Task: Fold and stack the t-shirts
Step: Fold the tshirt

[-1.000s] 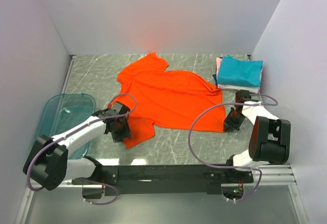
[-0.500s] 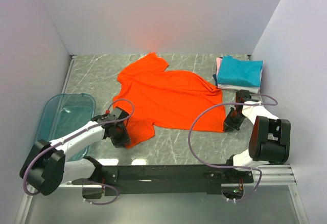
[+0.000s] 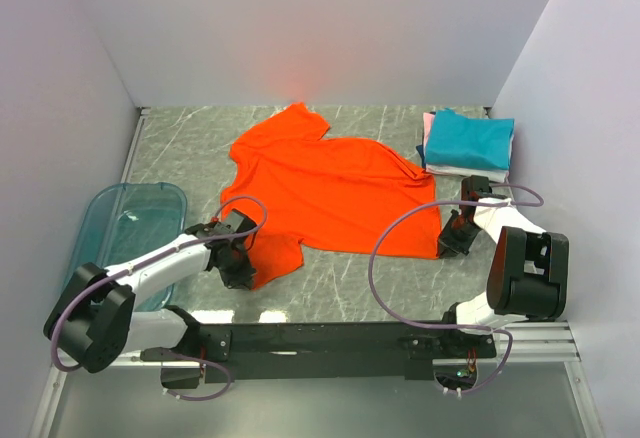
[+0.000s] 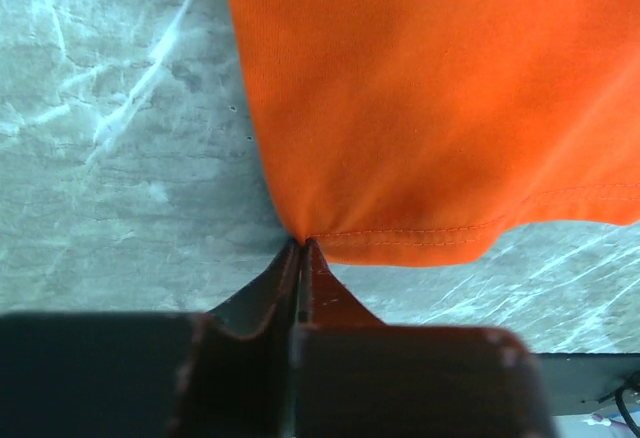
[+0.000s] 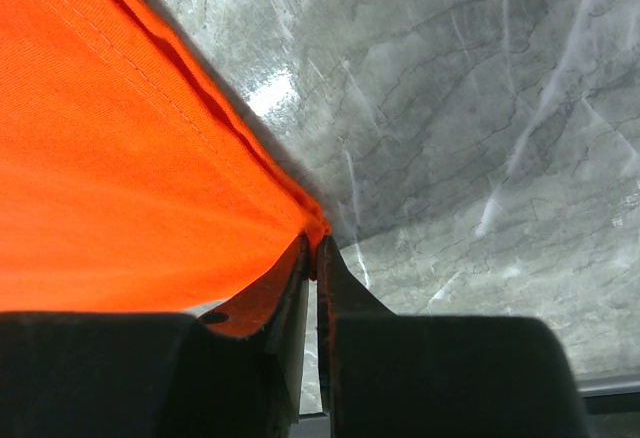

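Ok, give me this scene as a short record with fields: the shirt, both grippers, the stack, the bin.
orange-red t-shirt: spread open in the middle, not yet folded
left gripper: shut on shirt's near-left corner
right gripper: shut on shirt's near-right corner
folded stack: teal on top, pink and white below, far right
plastic bin: translucent blue-green, left side

- A translucent blue-green plastic bin (image 3: 128, 216) sits at the table's left edge.
- The grey marble-patterned tabletop (image 3: 185, 148) is enclosed by plain white walls (image 3: 300, 28).
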`<state>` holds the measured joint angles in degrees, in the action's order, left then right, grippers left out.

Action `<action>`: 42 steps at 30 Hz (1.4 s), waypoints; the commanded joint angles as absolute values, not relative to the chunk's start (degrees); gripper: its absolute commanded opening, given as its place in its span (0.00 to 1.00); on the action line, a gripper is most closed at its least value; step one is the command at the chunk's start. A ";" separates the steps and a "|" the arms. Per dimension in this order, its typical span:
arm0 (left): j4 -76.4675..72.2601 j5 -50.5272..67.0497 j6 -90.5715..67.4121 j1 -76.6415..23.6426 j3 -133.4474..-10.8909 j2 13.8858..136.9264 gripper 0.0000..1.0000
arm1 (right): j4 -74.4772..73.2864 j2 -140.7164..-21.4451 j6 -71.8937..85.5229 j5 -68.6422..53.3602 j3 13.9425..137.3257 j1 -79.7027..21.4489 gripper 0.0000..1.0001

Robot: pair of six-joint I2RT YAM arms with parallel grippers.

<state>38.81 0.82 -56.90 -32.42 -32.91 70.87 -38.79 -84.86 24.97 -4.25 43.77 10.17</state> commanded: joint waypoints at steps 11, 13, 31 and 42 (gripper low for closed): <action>42.00 0.35 -60.55 -34.45 -32.17 67.78 0.00 | -41.66 -83.50 27.59 -4.57 44.03 10.46 0.00; 44.02 0.26 -61.08 -34.45 -32.52 66.28 0.00 | -42.80 -83.06 27.95 -4.57 44.12 10.46 0.00; 61.34 0.09 -68.46 -35.42 -35.51 50.19 0.00 | -49.22 -79.11 32.25 -3.52 42.63 3.61 0.00; 66.18 0.18 -70.40 -35.51 -38.32 46.40 0.00 | -53.26 -77.87 33.40 -2.20 43.15 0.35 0.00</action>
